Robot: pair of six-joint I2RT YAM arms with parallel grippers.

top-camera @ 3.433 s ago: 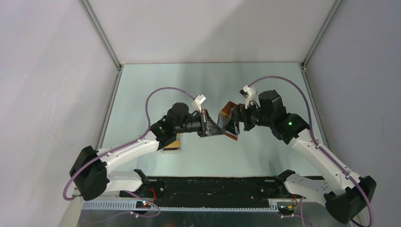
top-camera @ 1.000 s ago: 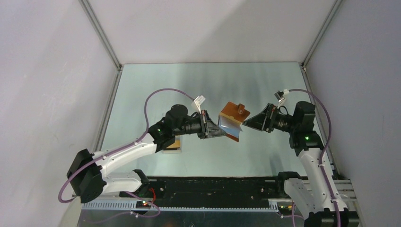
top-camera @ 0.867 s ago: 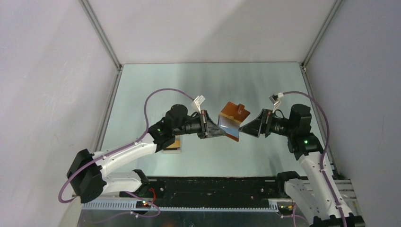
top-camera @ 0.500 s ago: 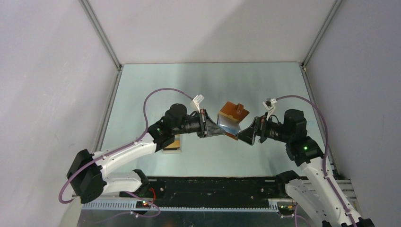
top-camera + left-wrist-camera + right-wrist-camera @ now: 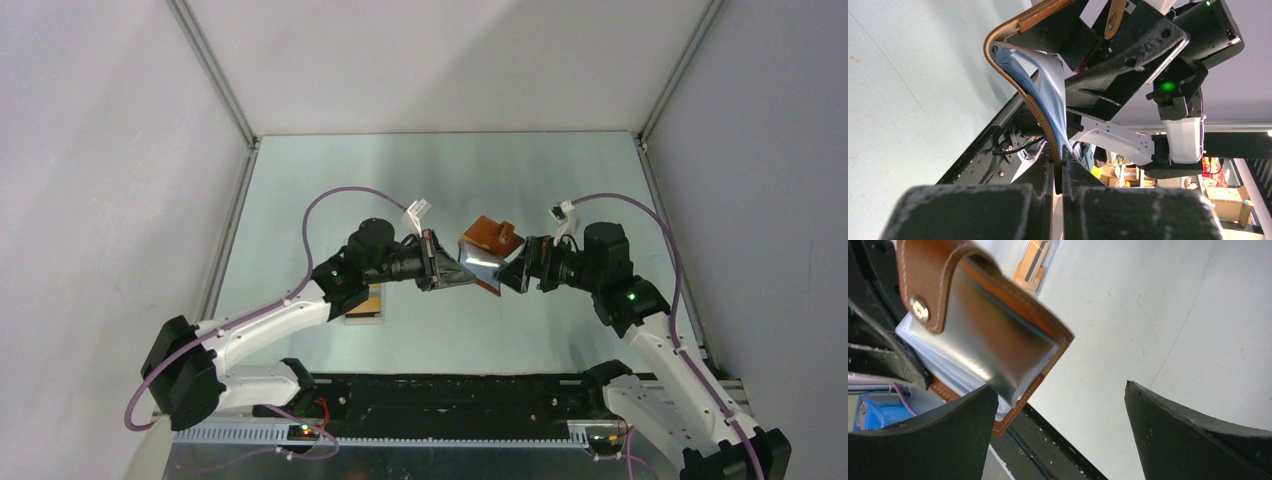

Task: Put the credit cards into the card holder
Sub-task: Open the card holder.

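Top view: the left gripper [image 5: 452, 270] is clamped shut on the near edge of the card holder [image 5: 488, 240] and holds it in the air over mid-table [image 5: 420, 170], folded part open, with its mouth toward the right arm. The right gripper [image 5: 515, 275] stands at full spread just beside the holder's lower right corner and carries nothing. The credit cards [image 5: 367, 300] lie on the table, half hidden under the left forearm and well apart from the holder. Count: one holder, two arms, one group of cards.

Left wrist view: both pads [image 5: 973, 210] pinch the free edge of the brown leather cover, and the grey-blue pockets bulge out above them. The grip is thin and sits right on the edge. I judge any push from the right side could twist the holder out, so I'd keep contact light.

Right wrist view: the holder [image 5: 983, 340] fills the upper left, with one snap stud [image 5: 919, 309] on its tab. The near corner sits just by my left-hand finger [image 5: 938, 440], but I can't tell whether they touch. The cards [image 5: 1030, 270] show beyond it on the table. I see orange faces and one dark stripe, but they overlap and I can't read the number.

The step, as I read it, is spreading a pocket. I'd hook only the outer flap, pull away from the left pinch, then go and fetch a card.
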